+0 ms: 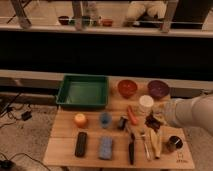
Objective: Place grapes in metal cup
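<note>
The grapes (151,123) are a dark reddish lump at the tip of my gripper (154,120), which reaches in from the right on a pale arm (192,112). The gripper is shut on the grapes, well above the table and right of the orange carrot-like stick (132,116). The metal cup (174,144) stands upright near the table's front right corner. It sits to the right of the grapes and nearer the front edge, apart from them. The arm hides part of the table's right side.
A green tray (82,102), a red bowl (127,88), a purple bowl (158,89) and a white container (146,103) stand at the back. A blue cup (105,119), orange object (80,120), black block (80,144), blue sponge (105,147), knife (131,147) and utensils (146,142) fill the front.
</note>
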{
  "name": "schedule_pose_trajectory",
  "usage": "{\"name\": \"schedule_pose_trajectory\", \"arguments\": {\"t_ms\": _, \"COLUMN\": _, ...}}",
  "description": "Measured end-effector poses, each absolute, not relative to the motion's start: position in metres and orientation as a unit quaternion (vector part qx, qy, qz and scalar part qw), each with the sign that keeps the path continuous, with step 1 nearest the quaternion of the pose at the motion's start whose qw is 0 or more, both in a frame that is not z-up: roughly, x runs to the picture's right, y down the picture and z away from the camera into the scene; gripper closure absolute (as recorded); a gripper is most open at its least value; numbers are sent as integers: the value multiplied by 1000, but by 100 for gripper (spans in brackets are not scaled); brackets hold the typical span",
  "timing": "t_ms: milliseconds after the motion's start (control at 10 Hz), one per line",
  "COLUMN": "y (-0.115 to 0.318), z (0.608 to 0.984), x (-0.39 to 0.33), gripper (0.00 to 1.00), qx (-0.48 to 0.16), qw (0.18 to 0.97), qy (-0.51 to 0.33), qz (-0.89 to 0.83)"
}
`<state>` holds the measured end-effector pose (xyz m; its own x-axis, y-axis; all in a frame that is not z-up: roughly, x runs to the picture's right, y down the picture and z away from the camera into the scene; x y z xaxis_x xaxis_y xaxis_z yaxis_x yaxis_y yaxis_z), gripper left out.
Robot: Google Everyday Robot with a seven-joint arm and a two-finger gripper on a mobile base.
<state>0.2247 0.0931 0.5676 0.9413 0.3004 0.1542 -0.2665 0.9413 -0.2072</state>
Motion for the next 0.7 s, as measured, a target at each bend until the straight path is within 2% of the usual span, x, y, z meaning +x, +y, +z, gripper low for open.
{"name": "schedule_pose_trajectory", "arguments": {"t_ms": 700, "y": 94, "z": 557, "x": 275, "gripper": 100, "qx": -46, "qw": 974, "qy": -52, "qz": 218}}
